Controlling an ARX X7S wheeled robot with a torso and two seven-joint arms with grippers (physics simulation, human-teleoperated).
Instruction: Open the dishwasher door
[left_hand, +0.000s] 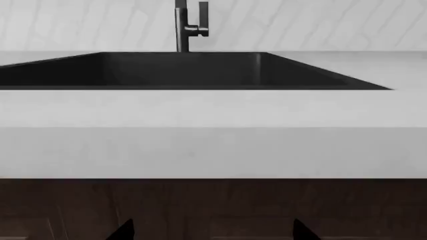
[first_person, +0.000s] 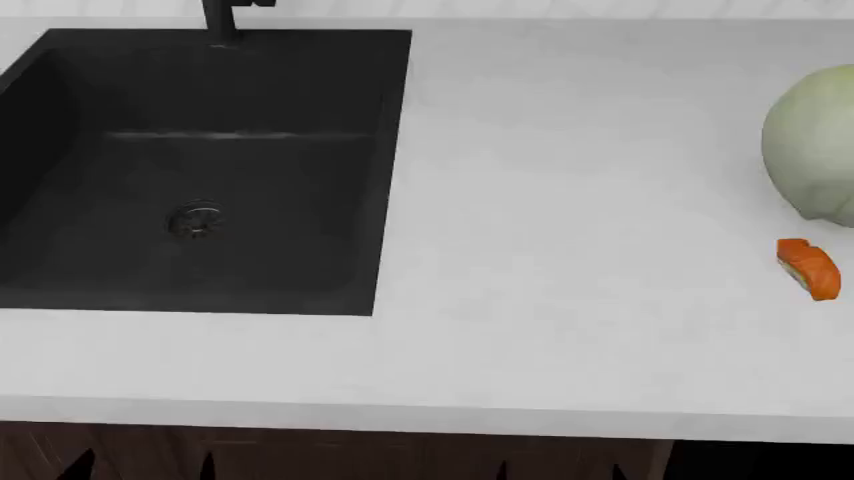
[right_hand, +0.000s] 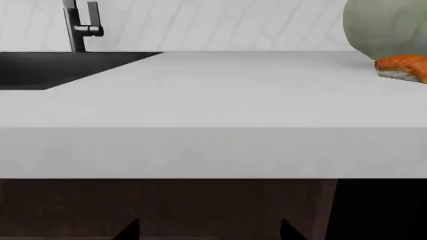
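Only a strip of the dishwasher door shows: a plain black panel (right_hand: 381, 210) under the counter edge, right of the brown cabinet front. In the head view that black panel (first_person: 763, 462) sits at the bottom right corner. Its handle is out of view. My right gripper (right_hand: 210, 231) is open, its dark fingertips (right_hand: 131, 230) wide apart in front of the brown cabinet, left of the black panel. My left gripper (left_hand: 213, 231) is open too, facing the cabinet below the sink. Both grippers hold nothing.
A white countertop (first_person: 561, 250) overhangs the cabinets. A black sink (first_person: 200, 170) with a dark faucet (left_hand: 187, 27) lies at the left. A pale green cabbage (first_person: 814, 145) and an orange sushi piece (first_person: 809, 267) rest at the counter's right. A brown wood-grain cabinet front (right_hand: 167, 205) fills the space below.
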